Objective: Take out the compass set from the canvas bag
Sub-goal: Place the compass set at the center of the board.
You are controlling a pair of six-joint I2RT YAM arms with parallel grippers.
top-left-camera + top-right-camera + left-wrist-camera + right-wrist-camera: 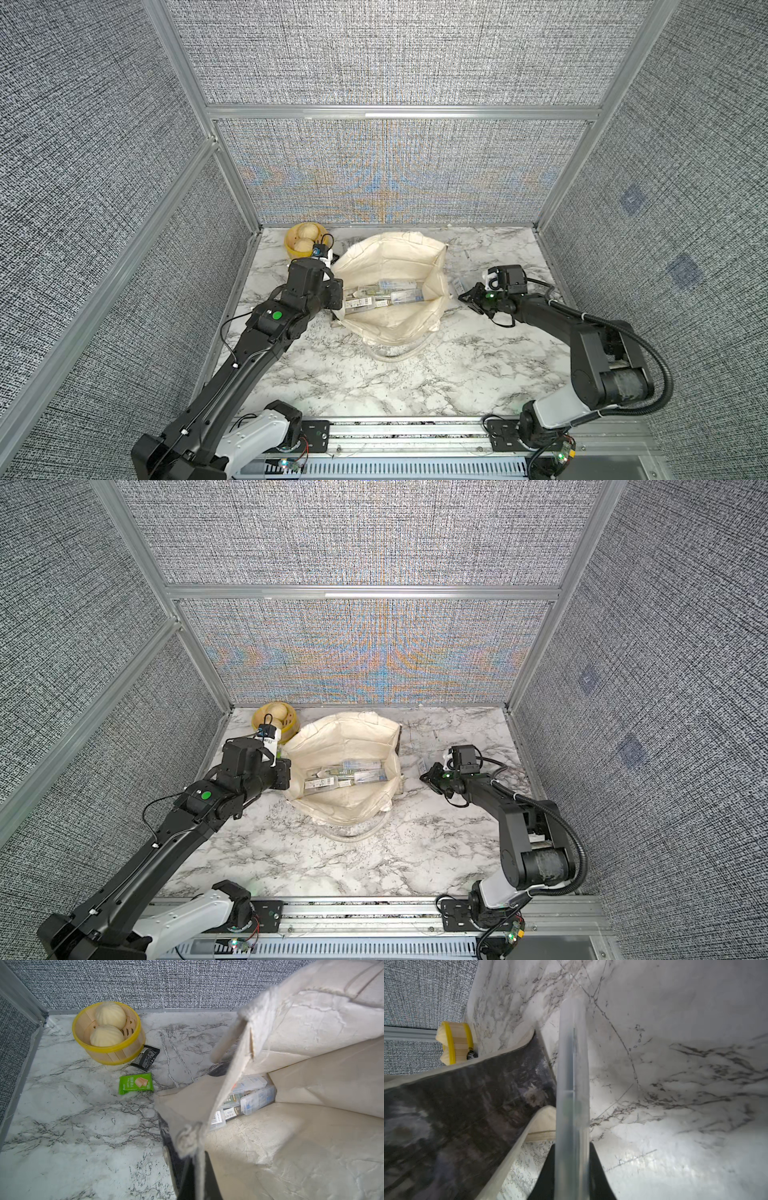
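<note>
Canvas bag [390, 257]: cream, mouth open, mid-table [374, 382]; its dark outer panel shows most in the right wrist view.
Left fingers [209, 1176]: clenched on the bag's rim, largely covered by cloth, and hidden behind the wrist in both top views.
Compass set [572, 1084]: clear case, out of the bag, just beside its right wall; seen edge-on, contents blurred.
Right fingers [598, 1180]: grasping that case, tips in view on either side.
Further clear cases [380, 295]: on the bag floor, labels unreadable.
Yellow basket [108, 1051]: far-left corner.
</note>
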